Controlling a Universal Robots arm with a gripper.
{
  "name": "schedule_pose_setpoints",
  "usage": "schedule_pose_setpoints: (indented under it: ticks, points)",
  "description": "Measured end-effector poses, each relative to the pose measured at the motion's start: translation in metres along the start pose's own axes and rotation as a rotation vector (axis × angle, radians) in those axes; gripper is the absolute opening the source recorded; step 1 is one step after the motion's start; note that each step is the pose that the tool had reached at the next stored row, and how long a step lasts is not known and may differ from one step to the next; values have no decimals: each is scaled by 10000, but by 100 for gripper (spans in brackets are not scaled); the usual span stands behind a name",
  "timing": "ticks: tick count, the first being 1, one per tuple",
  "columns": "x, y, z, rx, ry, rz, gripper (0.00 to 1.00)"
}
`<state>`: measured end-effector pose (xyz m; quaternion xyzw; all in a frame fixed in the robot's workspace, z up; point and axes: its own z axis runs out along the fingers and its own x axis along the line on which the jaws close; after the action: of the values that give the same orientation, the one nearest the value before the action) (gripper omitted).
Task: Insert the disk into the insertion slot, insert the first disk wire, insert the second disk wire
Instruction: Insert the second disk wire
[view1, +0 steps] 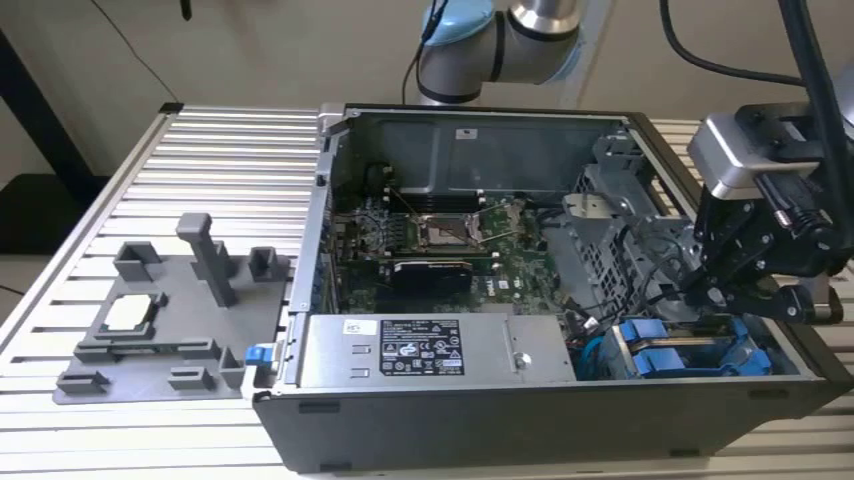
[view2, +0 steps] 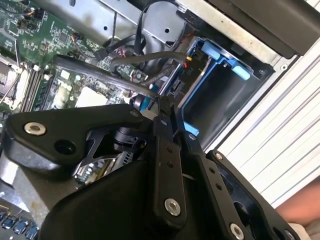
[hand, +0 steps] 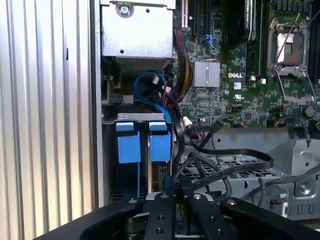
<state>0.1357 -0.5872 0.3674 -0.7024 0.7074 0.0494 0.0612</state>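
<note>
Gripper (view1: 714, 290), fingers together, poised over blue-fronted drive bays (view1: 687, 352). Bays at 4 o'clock inside open computer case (view1: 441, 425). Table (view1: 227, 160) beneath.

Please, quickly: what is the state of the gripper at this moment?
Gripper: jaws close together above the blue drive bay; whether they grip anything cannot be told.

Case (view1: 307, 420): I see it centred on the table (view1: 227, 140).
Fixture (view1: 160, 320): at its 9 o'clock.
Power supply (view1: 427, 350): inside, 6 o'clock.
Motherboard (view1: 441, 230): centre.
Gripper (view1: 721, 295): 3 o'clock, above drive bays (view1: 681, 350).
</note>
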Motion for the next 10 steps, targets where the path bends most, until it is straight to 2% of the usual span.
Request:
schedule_pose_setpoints:
  ticks: [10]
  points:
    - [40,-50,102,0,-6,3,16]
